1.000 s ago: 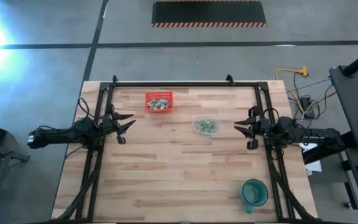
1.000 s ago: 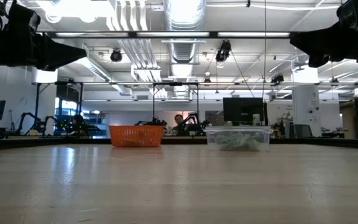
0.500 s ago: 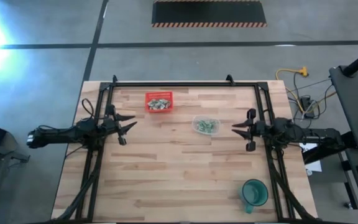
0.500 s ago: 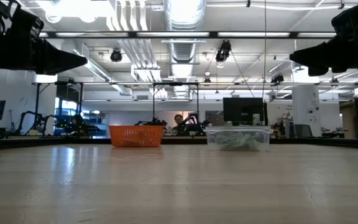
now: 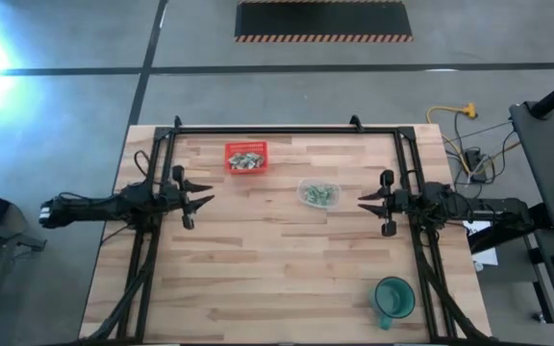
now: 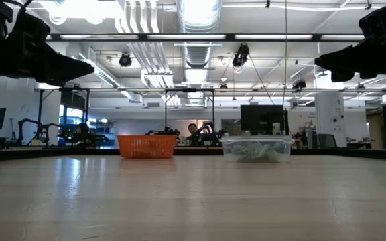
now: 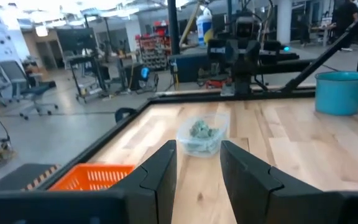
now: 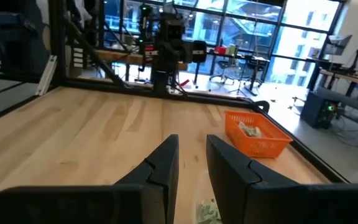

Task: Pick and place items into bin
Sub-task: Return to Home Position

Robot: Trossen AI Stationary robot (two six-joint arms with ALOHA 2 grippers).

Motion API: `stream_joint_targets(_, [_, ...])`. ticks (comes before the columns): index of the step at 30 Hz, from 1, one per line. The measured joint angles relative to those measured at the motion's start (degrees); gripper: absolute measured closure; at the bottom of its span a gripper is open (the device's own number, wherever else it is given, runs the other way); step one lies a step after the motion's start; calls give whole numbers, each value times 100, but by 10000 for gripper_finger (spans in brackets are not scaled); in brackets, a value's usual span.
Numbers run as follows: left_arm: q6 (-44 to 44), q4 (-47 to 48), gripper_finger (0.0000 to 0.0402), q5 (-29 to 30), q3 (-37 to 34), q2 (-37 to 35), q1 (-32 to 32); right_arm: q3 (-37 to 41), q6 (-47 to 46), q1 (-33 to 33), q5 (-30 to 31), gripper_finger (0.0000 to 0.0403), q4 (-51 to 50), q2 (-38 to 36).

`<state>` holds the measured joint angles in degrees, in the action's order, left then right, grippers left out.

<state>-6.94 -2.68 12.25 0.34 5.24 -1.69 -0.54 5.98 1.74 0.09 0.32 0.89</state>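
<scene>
We see both arms held level over the sides of the tabletop (image 5: 277, 259): the left hand (image 7: 197, 144) with fingers spread and empty, the right hand (image 8: 191, 138) with fingers slightly parted, also empty. The green packets (image 5: 321, 194) lie in the clear bin (image 5: 302, 192) between the hands and in the orange bin (image 5: 230, 157) nearer the left arm; a teal mug (image 5: 392, 297) stands well apart
</scene>
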Motion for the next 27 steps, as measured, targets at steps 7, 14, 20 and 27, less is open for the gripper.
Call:
stream_joint_targets(7, [59,1,294,5,0,326,-7,0,0,2,-13,330,0,0])
stream_joint_targets(14, [-192,-199,294,5,7,112,-7,0,0,2,-10,330,34,-7])
stream_joint_targets(20, [-171,43,294,-459,4,-386,-4,0,0,2,-9,330,35,-4])
stream_joint_targets(27, [-132,133,294,-1014,2,-363,-2,0,2,2,5,330,26,-7])
